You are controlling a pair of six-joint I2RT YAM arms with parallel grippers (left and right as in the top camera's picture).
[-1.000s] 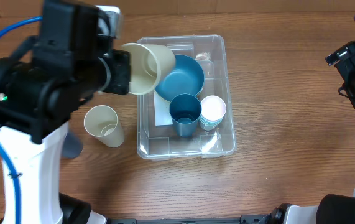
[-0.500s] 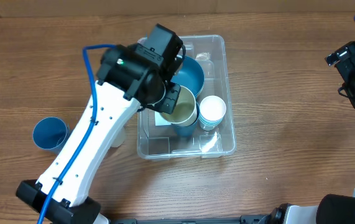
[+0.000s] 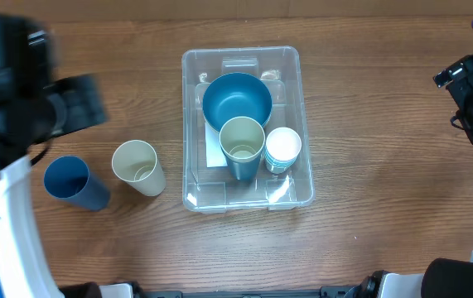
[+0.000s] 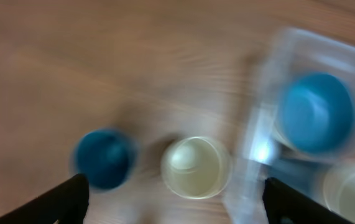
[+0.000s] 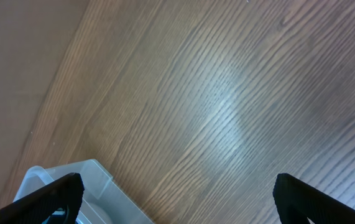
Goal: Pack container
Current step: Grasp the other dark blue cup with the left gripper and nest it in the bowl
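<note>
Left gripper (image 4: 177, 202) spread wide, empty, raised high. Loose cream cup (image 4: 196, 167) straight ahead between fingers, blue cup (image 4: 102, 158) ahead-left: likely next picks. Container (image 3: 292, 91) ahead-right; bowl (image 3: 236, 99) and nested cups (image 3: 243, 142) inside, stacked to save room. Right gripper (image 5: 180, 199) apart, idle, parked clear.

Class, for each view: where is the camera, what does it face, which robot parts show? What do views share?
Overhead: above table, facing down on container; left arm, right arm at edges.
Left wrist: facing down on blue cup, cream cup, container; own fingers.
Right wrist: facing table, container corner; own fingers.
All share container.
</note>
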